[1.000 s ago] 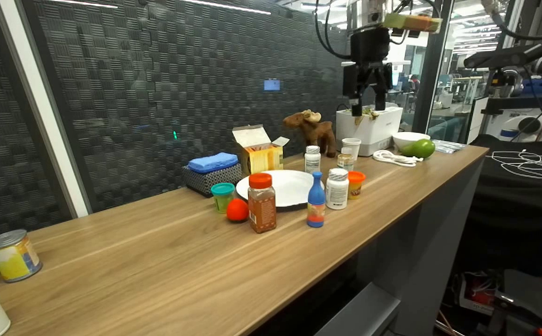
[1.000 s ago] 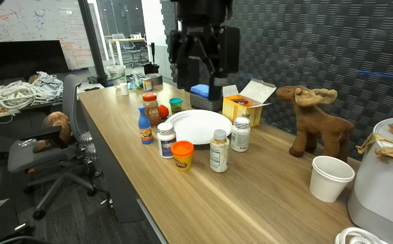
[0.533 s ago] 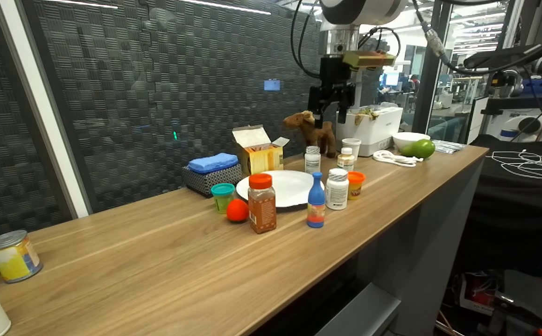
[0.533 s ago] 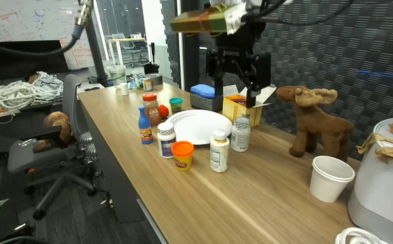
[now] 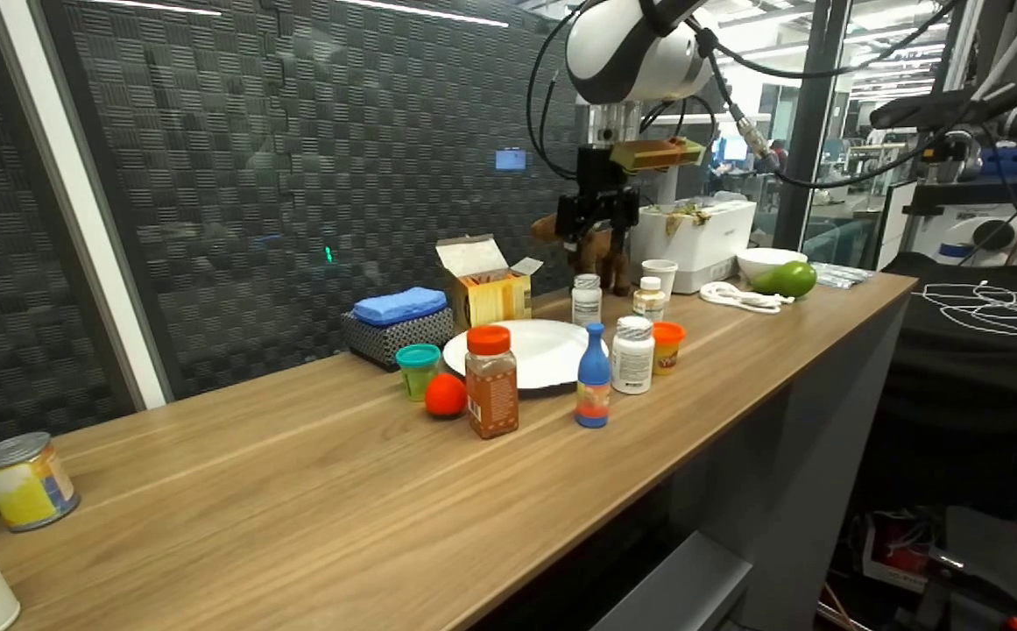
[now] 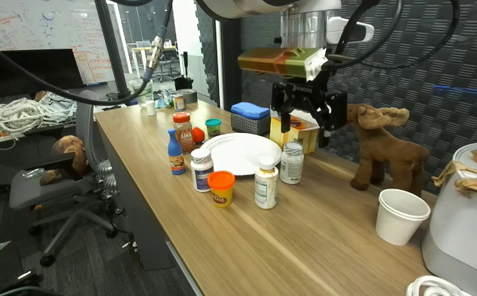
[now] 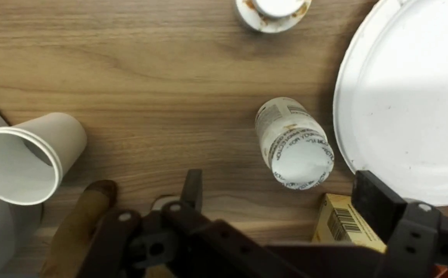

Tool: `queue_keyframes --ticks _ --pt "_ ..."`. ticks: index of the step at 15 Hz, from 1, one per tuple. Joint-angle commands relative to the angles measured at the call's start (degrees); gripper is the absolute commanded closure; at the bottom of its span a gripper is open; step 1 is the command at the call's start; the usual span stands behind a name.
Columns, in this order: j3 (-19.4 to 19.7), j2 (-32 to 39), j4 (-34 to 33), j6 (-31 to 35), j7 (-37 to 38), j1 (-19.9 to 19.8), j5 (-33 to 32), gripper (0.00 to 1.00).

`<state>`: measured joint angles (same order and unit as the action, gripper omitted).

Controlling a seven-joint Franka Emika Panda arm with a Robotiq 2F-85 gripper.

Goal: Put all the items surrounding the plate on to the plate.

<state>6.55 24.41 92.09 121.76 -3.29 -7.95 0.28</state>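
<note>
Your fingers [image 7: 376,199] stand wide apart above the surface [image 7: 162,77]. In the wrist view, bare room runs left from the nearer white bottle [image 7: 291,135] to the white cup [image 7: 62,135]. That bottle stands just left of the plate [image 7: 413,104], long axis vertical, cap up.
</note>
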Motion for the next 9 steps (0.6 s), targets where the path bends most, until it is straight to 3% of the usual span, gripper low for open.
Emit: queue_keyframes --ticks 1,9 --pt "-1.7 2.8 -5.3 -2.2 -1.9 -1.8 3.8 0.0" --pt "-2.4 3.6 -5.5 -5.9 -2.4 -2.6 5.4 0.0"
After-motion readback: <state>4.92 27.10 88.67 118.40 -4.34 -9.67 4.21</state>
